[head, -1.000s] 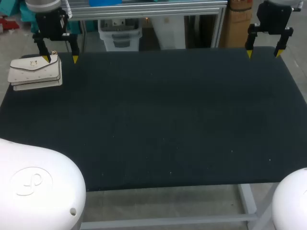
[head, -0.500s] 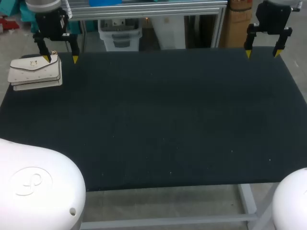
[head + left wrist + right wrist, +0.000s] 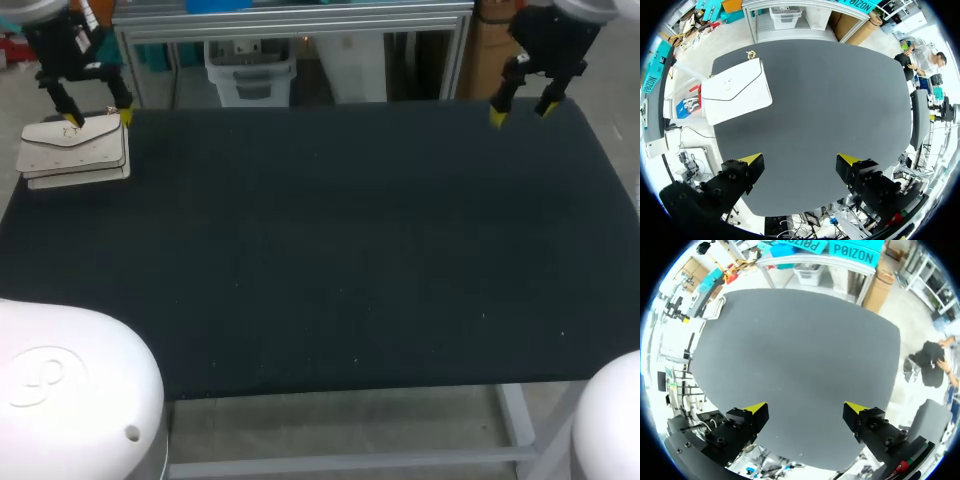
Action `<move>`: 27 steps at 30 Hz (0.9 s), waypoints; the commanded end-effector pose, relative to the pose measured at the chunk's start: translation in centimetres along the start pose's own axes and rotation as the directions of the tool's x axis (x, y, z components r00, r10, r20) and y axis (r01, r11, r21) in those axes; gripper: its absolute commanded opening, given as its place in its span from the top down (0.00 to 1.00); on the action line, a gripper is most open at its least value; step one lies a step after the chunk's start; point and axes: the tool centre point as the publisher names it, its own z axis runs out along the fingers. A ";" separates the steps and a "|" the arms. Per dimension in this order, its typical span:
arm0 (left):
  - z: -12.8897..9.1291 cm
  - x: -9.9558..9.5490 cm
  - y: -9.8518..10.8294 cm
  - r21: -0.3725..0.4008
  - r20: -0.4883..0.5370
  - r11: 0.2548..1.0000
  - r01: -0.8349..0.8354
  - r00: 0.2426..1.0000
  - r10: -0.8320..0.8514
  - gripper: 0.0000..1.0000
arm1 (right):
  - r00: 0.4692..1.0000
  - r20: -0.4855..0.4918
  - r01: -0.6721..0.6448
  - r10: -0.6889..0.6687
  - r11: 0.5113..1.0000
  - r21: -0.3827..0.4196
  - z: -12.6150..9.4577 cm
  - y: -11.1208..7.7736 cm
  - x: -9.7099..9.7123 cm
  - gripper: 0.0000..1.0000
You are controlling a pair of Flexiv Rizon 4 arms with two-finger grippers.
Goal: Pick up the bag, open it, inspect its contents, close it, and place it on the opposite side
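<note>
- The bag (image 3: pixel 73 155) was seen lying flat at the far left corner of the bench (image 3: pixel 350 250), close to the bench's left edge.
- A small cream-white handbag was shown, with its envelope flap (image 3: pixel 732 80) facing up and shut.
- The flap's edge was traced by a dark V-shaped line, and a small clasp was seen near its middle.
- A gold fitting (image 3: pixel 751 54) was spotted at one far corner of the bag.
- Layered side folds were visible along the bag's near edge in the head view.
- The bag's long axis was laid roughly left to right, along the bench's far edge, only slightly skewed.
- The tip of the flap was pointed toward the near side of the bench.
- The left tool (image 3: pixel 98 118) was held over the bag's far edge, with its yellow tips spread wide and nothing caught between them.
- In the left wrist view the bag was placed ahead of that tool and off to one side, not between the fingers.
- The right tool (image 3: pixel 521 112) was hung over the far right part of the bench, well apart from the bag, its fingers likewise spread and gripping nothing.
</note>
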 end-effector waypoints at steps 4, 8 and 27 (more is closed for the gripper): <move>-0.3 -2.4 0.1 0.003 -0.116 1.000 -0.004 0.993 0.005 0.00 | 0.905 0.008 0.416 -0.426 0.879 -0.234 2.2 -1.7 2.3 0.00; -0.4 -3.4 0.5 0.035 -0.142 0.999 0.035 0.989 -0.030 0.00 | 0.855 0.027 0.506 -0.518 0.822 -0.260 3.1 -2.1 3.8 0.00; -0.3 -4.7 0.6 0.090 -0.183 0.986 0.138 0.976 -0.120 0.00 | 0.842 -0.050 0.506 -0.537 0.819 -0.271 4.0 -2.1 4.9 0.00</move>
